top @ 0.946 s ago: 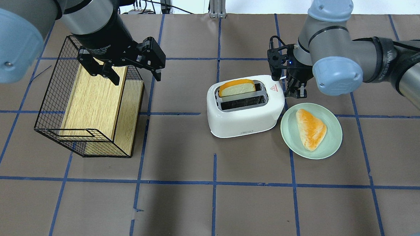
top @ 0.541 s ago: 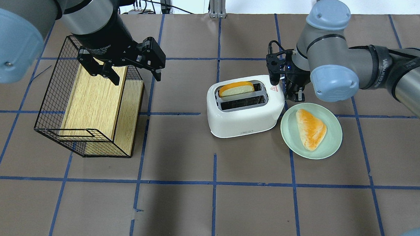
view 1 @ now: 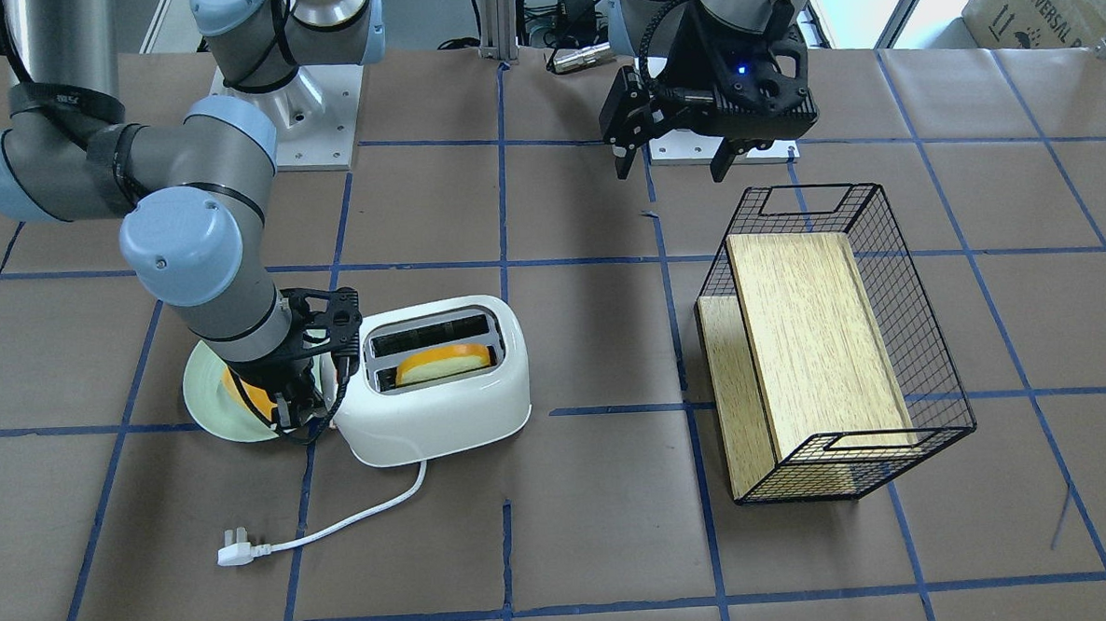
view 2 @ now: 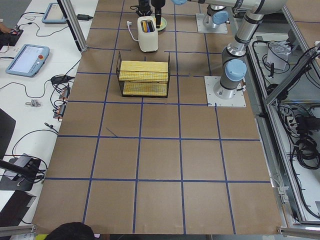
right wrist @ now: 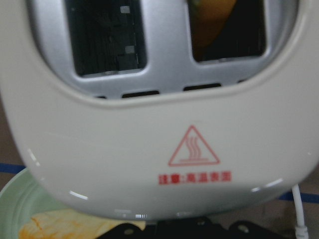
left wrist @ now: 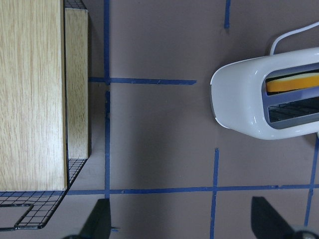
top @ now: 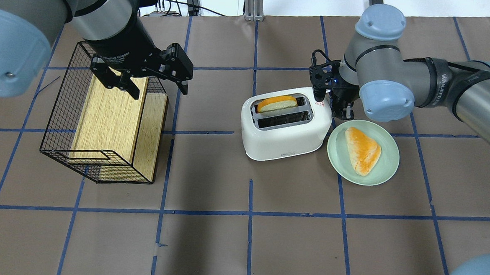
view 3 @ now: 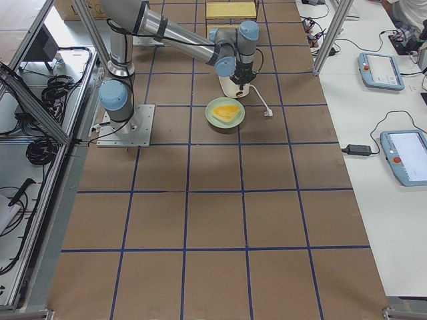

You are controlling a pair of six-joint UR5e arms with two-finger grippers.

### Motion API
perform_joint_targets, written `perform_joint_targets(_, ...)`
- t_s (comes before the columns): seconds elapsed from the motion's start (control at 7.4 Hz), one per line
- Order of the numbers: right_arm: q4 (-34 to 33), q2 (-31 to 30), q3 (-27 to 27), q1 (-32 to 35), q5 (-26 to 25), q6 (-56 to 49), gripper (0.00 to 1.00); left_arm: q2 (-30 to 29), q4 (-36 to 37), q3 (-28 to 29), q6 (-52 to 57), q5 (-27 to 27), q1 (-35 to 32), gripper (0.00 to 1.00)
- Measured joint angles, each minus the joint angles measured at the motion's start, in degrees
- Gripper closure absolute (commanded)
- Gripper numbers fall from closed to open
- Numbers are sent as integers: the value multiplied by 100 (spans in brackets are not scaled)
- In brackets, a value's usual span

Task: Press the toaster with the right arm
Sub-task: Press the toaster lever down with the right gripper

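The white toaster [top: 285,135] stands mid-table with a slice of orange-crusted bread [top: 276,103] low in its far slot. It also shows in the front view [view 1: 446,418], and its end with the red triangle fills the right wrist view [right wrist: 149,149]. My right gripper [top: 341,110] points down against the toaster's right end, between it and the green plate [top: 388,161]. Its fingers look shut and hold nothing. The lever itself is hidden behind it. My left gripper [top: 157,89] hangs open and empty above the wire basket [top: 61,115].
The green plate holds a triangular bread piece [top: 362,150] and touches the toaster's right side. The toaster's white cord and plug [view 1: 237,553] lie on the operators' side of the table. A wooden block [top: 107,117] lies inside the basket at left.
My right gripper has moved down along the toaster's end, and the bread slice has sunk lower into its slot. The left arm has not moved.
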Motion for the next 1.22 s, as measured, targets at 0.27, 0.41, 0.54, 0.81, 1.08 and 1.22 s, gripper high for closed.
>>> perform_joint_targets(0.27, -49, 17, 33, 0, 6, -14, 95, 0, 0, 0, 0, 0, 0, 0)
perform_joint_targets(0.41, -83, 19, 58, 2, 8, -15, 95, 0, 0, 0, 0, 0, 0, 0)
perform_joint_targets(0.54, -100, 20, 75, 3, 12, -16, 95, 0, 0, 0, 0, 0, 0, 0)
perform_joint_targets(0.81, -113, 24, 86, 1, 16, -16, 95, 0, 0, 0, 0, 0, 0, 0)
perform_joint_targets(1.08, -111, 10, 64, 6, 9, -4, 95, 0, 0, 0, 0, 0, 0, 0)
perform_joint_targets(1.22, -97, -51, 13, 8, -8, 56, 95, 0, 0, 0, 0, 0, 0, 0)
